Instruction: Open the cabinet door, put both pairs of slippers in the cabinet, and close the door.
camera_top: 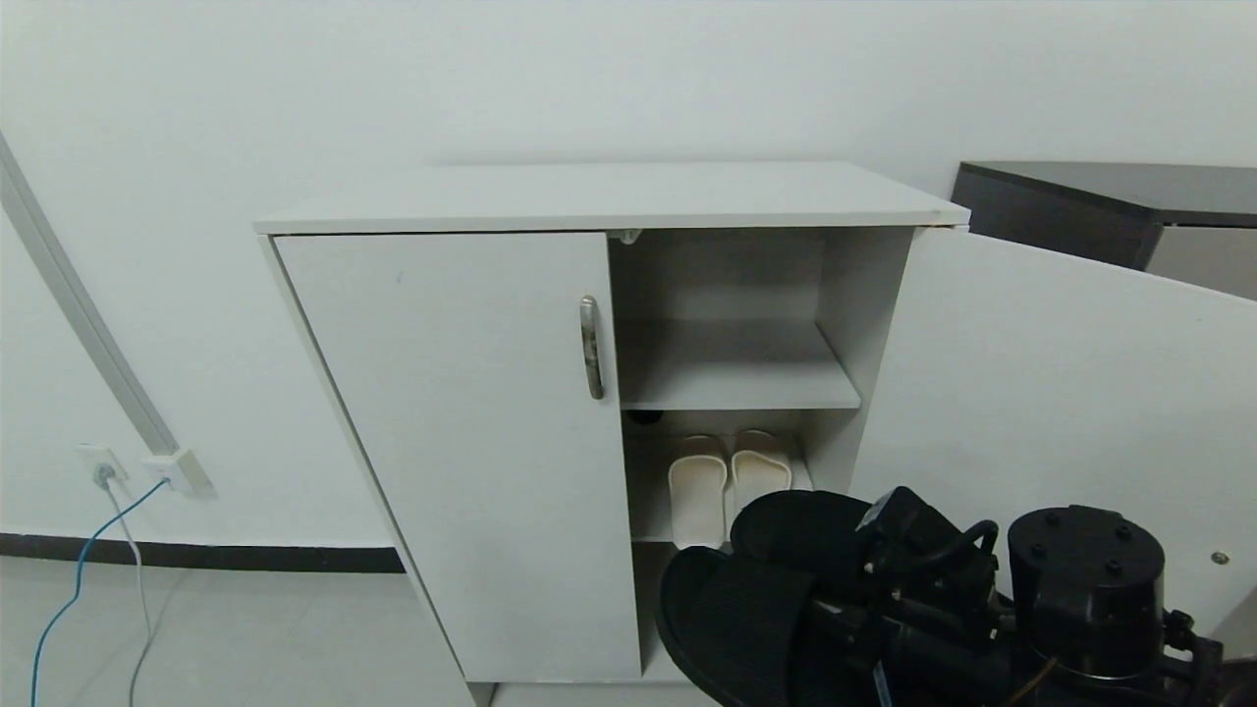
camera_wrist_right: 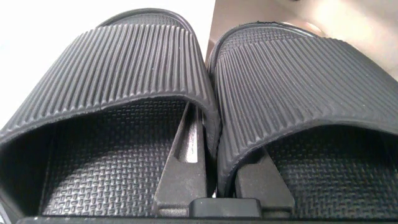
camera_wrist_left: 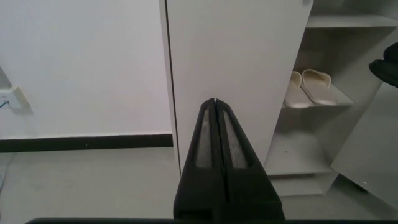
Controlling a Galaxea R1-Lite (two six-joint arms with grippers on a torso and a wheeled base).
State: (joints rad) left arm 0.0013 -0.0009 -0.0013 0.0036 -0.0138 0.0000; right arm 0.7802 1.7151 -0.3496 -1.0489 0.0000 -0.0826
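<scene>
Right gripper (camera_wrist_right: 217,163): clamped on the black slippers (camera_wrist_right: 155,81); one finger lies inside each slipper, and the two touching side walls are pinched between them.
Black slippers, look: a matched pair of slides held side by side, with broad, finely ribbed straps arched over footbeds stamped in a small cross-hatch; matte and rubbery.
Black slippers, place: in the head view they hang low (camera_top: 776,579) in front of the cabinet's open right half, outside it and below the white pair.
Left gripper (camera_wrist_left: 214,107): fingers pressed flat together with nothing between them, held in front of the closed door.
White slippers (camera_top: 727,481): smooth, cream, rounded slides, side by side on the middle shelf (camera_top: 648,481), toes pointing in.
Cabinet (camera_top: 609,196): boxy, with flat white laminate panels and a plain top.
Left door (camera_top: 462,442): shut, with a slim, curved metal handle (camera_top: 591,347) at its inner edge.
Right door (camera_top: 1061,393): swung wide open.
Upper shelf (camera_top: 737,373): a bare, flat board.
</scene>
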